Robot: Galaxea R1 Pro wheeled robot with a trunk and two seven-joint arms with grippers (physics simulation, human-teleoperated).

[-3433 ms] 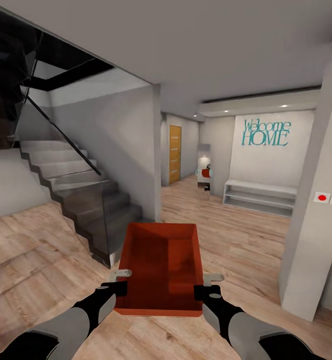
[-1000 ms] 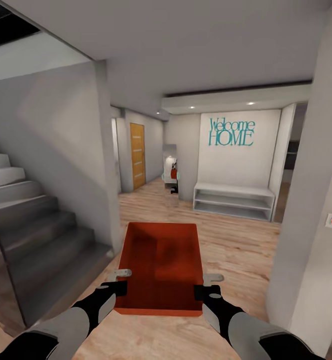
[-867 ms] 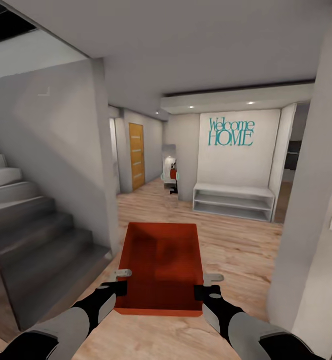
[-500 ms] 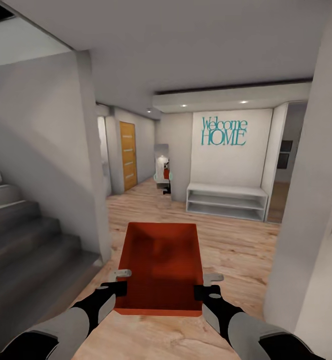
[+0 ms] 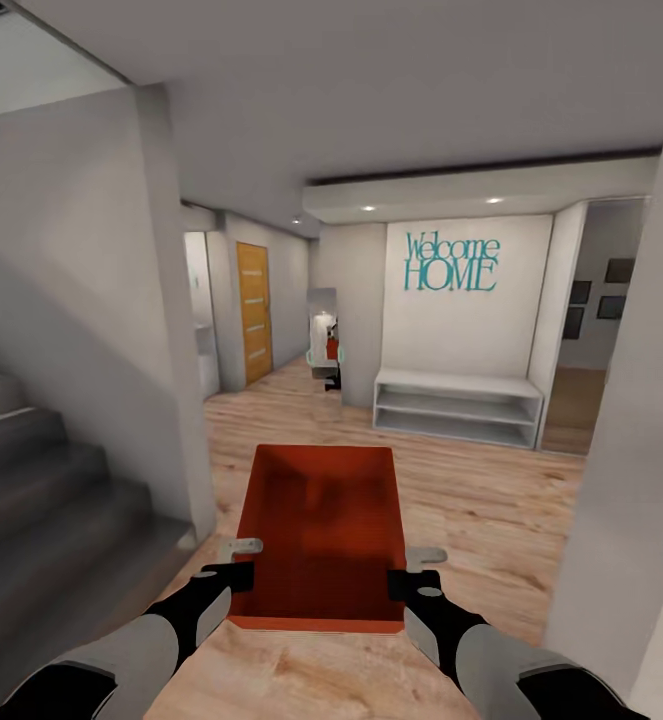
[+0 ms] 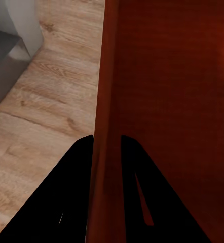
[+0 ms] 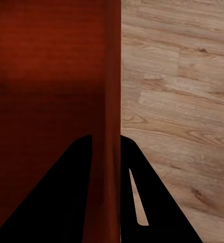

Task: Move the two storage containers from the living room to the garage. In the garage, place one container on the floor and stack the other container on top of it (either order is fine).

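One orange-red storage container [image 5: 321, 535] hangs in front of me over the light wood floor, open side up and empty. My left gripper [image 5: 239, 560] is shut on its left wall and my right gripper [image 5: 411, 566] is shut on its right wall. In the left wrist view the thin red wall [image 6: 106, 101] runs between the two black fingers [image 6: 76, 192]. The right wrist view has the container wall [image 7: 111, 91] pinched the same way between dark fingers [image 7: 137, 192]. I am in a hallway with wood-plank flooring.
Grey stairs [image 5: 41, 480] and a white wall corner [image 5: 176, 400] stand close on the left. A white pillar [image 5: 631, 500] is near on the right. Ahead are a low white shelf bench [image 5: 458, 405] under a "Welcome HOME" sign [image 5: 451, 262] and an orange door [image 5: 253, 310] down a corridor.
The whole view has shifted as I rolled forward: stairs and left wall slid left, the right pillar came nearer, and a doorway to the right of the bench opened up. The container stays held.
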